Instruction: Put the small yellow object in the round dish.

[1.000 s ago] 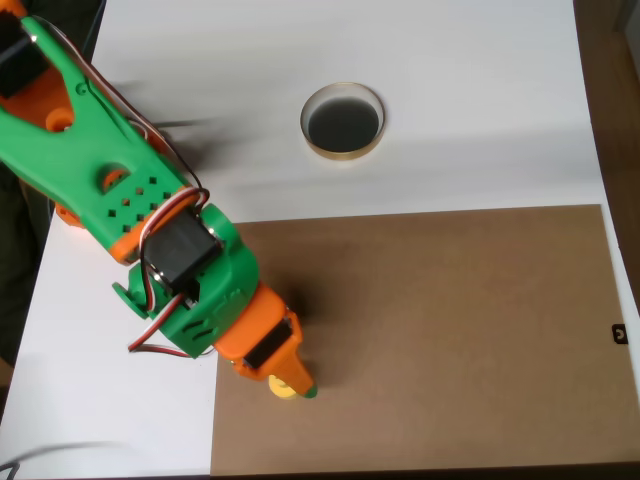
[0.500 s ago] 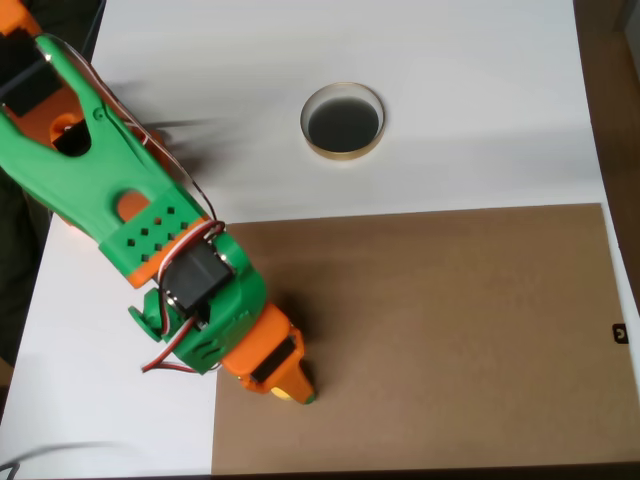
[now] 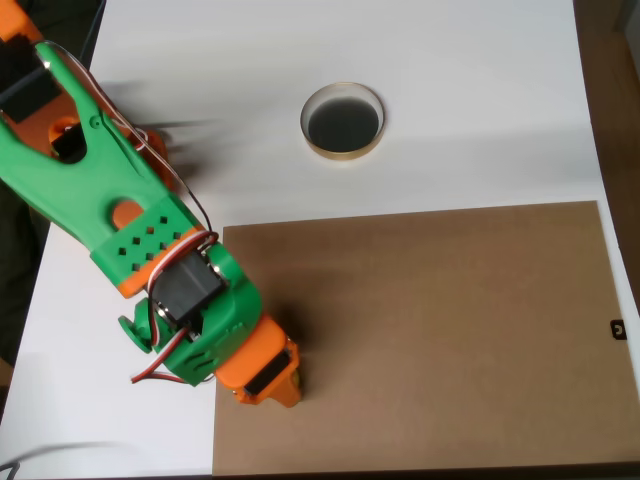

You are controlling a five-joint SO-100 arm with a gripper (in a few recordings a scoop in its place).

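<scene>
The round dish (image 3: 343, 121), cream-rimmed with a dark inside, sits on the white table toward the back centre in the overhead view. My green and orange arm reaches in from the upper left, and its gripper (image 3: 281, 390) points down onto the brown board's front left corner, far in front of the dish. The small yellow object is hidden under the orange gripper body. The fingertips are covered by the gripper body, so their stance is unclear.
A large brown board (image 3: 430, 330) covers the front right part of the white table (image 3: 470, 100). Loose servo wires (image 3: 150, 365) hang beside the wrist. The table's right edge meets a darker floor strip.
The wrist has drawn slightly left and toward the front edge. The sliver of yellow and the green fingertip seen below the gripper earlier are now covered. The dish has not moved.
</scene>
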